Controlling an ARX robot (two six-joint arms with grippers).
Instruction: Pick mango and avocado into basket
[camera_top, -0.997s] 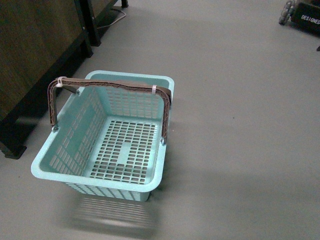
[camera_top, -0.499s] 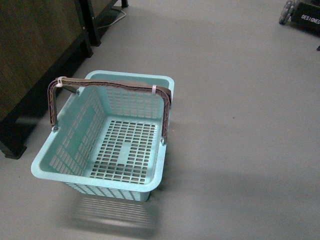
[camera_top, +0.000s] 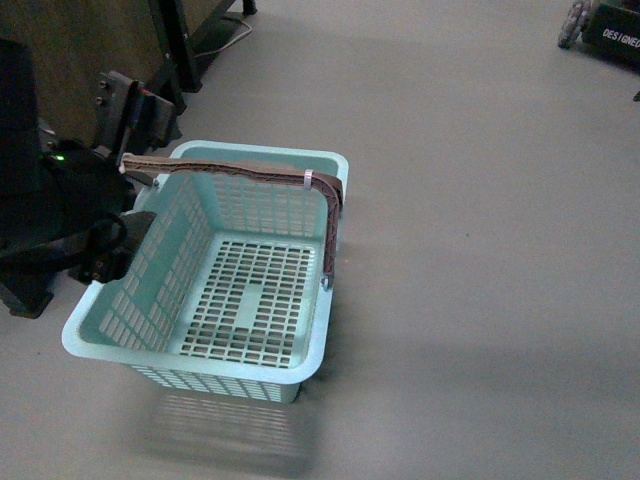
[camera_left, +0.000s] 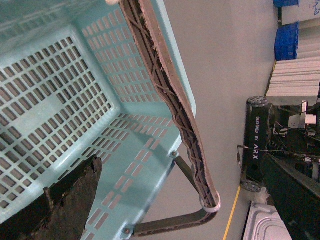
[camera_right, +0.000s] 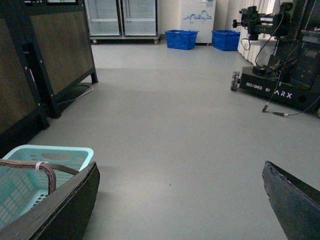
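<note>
Beside the basket (camera_top: 260, 153), at its left wall, hung the left gripper (camera_top: 105, 250), probably staged over it; its spread could not be told. Right gripper (camera_right: 180, 167) gaped empty, to the right of the basket. Basket empty; mango, avocado unseen.

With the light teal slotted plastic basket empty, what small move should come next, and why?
Probably close the left gripper on the teal basket's handle and lift: it is already at the handle, no fruit shows in any view, and the right gripper is open and empty.
</note>
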